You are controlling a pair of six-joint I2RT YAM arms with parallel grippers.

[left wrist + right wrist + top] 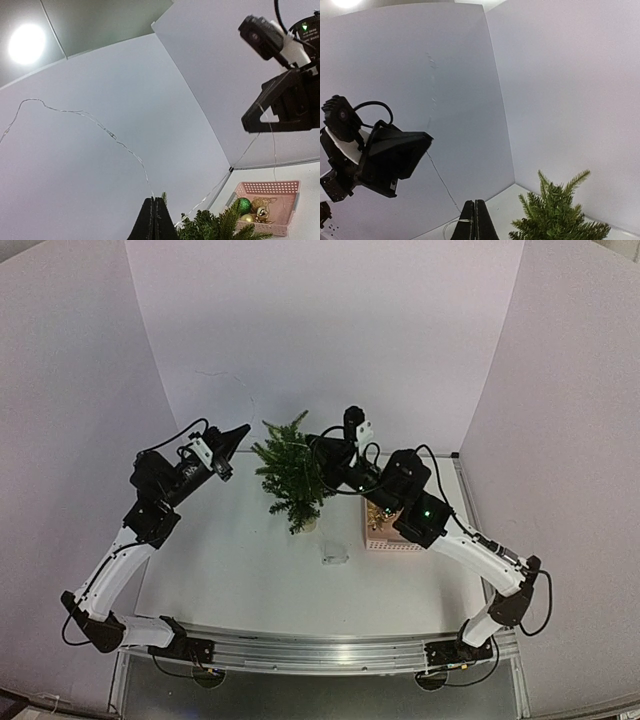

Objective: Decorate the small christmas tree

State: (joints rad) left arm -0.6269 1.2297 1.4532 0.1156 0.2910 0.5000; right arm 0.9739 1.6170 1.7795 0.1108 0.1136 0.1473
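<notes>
The small christmas tree [293, 478] stands upright on the white table, its pale pot [306, 525] at its foot; it also shows in the left wrist view [215, 225] and the right wrist view [560, 215]. A thin wire light string [100, 125] runs up and left from my left gripper [154, 199], which is shut on it. My left gripper [241, 431] is raised just left of the treetop. My right gripper [475, 201] is shut on the same wire [440, 180], which stretches between both grippers. My right gripper [313, 444] is just right of the treetop.
A pink basket [395, 543] with a green ball [243, 205] and gold ornaments [260, 210] sits right of the tree, under the right arm. A small clear object [333, 553] lies in front of the tree. White walls enclose the table on three sides.
</notes>
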